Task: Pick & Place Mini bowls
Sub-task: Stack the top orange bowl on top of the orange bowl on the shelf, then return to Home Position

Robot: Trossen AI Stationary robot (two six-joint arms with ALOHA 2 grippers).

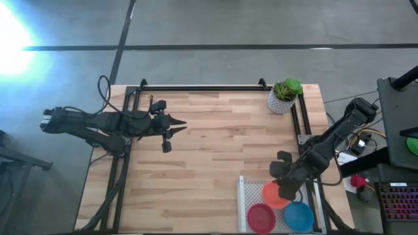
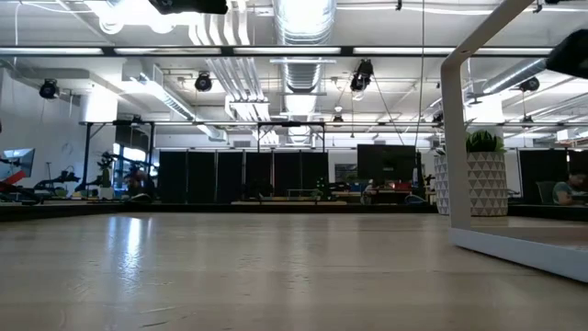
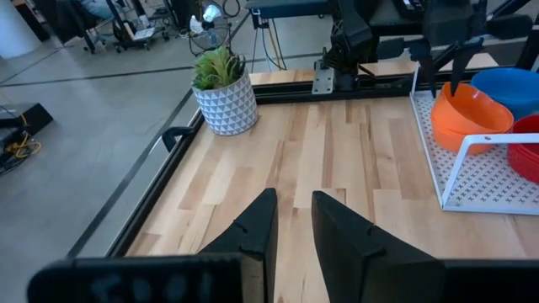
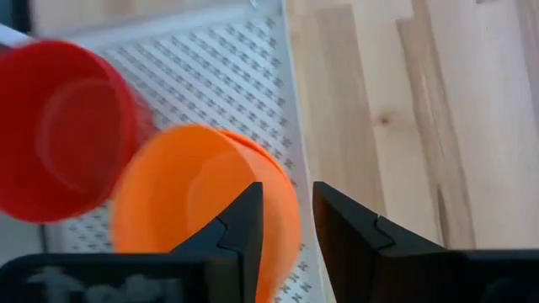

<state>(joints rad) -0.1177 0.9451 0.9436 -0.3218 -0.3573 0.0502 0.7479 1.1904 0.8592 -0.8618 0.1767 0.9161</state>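
The left claw (image 1: 171,133) hovers over the left side of the wooden surface (image 1: 215,156), its fingers slightly apart and holding nothing. Farther right, near the back edge, stands a white pot with a green plant (image 1: 283,96). At the front right lies a white perforated tray (image 1: 251,194) with a red mini bowl (image 1: 260,216), an orange mini bowl (image 1: 271,194) and a blue mini bowl (image 1: 299,217). The right claw (image 4: 286,220) hangs over the orange bowl's rim, fingers apart, gripping nothing.

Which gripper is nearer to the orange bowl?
The right gripper: it is directly over the orange bowl in the white tray. The left gripper waits far across the table.
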